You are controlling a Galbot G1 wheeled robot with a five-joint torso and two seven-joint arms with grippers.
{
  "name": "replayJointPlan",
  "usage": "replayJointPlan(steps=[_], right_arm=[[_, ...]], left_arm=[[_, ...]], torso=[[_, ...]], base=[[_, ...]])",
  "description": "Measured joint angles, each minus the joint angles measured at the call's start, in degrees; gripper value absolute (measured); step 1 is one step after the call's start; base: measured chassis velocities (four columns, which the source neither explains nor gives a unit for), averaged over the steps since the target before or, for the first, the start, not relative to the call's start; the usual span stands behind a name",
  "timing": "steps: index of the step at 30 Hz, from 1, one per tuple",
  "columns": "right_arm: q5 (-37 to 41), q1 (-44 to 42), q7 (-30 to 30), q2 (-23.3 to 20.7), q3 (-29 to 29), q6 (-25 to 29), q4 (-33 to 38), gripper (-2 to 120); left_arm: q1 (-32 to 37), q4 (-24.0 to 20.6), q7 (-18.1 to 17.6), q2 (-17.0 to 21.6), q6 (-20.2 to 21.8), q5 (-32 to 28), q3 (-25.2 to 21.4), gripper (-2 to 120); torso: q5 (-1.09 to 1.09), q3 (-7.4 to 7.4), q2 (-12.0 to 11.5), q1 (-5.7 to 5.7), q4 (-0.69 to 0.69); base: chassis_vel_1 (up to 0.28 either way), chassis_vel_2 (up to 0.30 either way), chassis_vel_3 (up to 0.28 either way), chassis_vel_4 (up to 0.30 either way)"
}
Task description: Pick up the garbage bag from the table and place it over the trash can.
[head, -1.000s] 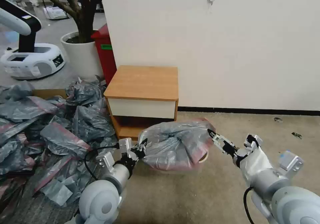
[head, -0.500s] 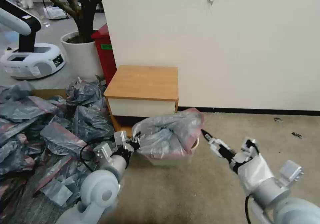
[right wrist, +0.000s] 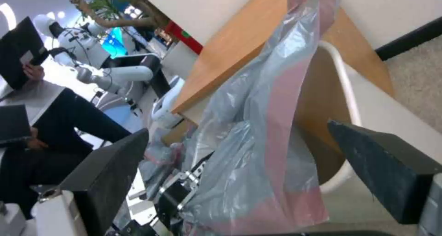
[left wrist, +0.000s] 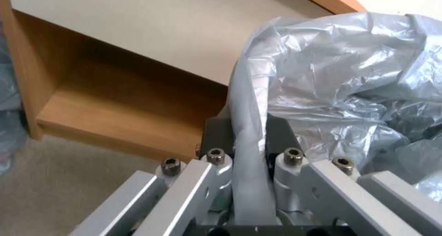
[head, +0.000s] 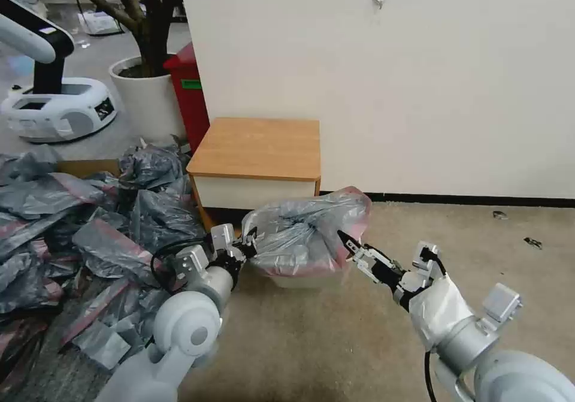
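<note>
Left gripper point(head: 250, 247) reaches low, clamped on the bag point(head: 305, 234) edge — plastic pinched between its fingers point(left wrist: 216, 132). Right gripper point(head: 347, 247) stretched forward, jaws spread wide at the bag's near side. Bag drapes the bin point(head: 299, 279) on carpet, just in front of the cabinet point(head: 257, 147); bag heap point(head: 90, 228) on the left.

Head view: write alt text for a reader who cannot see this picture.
The garbage bag, grey with a pink band, is draped over the beige trash can on the carpet before the table. The left gripper pinches the bag's edge; the right gripper is open beside its other side.
</note>
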Motion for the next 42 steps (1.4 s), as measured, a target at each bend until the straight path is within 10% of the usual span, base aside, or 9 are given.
replayJointPlan(steps=[31,42], right_arm=[[0.1,1.8,0.3,-1.5,-1.1,-0.2,0.0,92],[0.1,2.3,2.1,-1.8,-1.4,-0.1,0.0,61]], left_arm=[[-1.7,0.5,0.0,-0.7,0.2,0.2,3.2,7],[-2.6,-0.1,0.0,-1.1,0.2,-0.3,3.9,7]], torso=[[0.0,0.0,0.0,-0.01,0.0],[0.0,0.0,0.0,-0.01,0.0]], base=[[0.0,0.0,0.0,0.0],[0.0,0.0,0.0,0.0]])
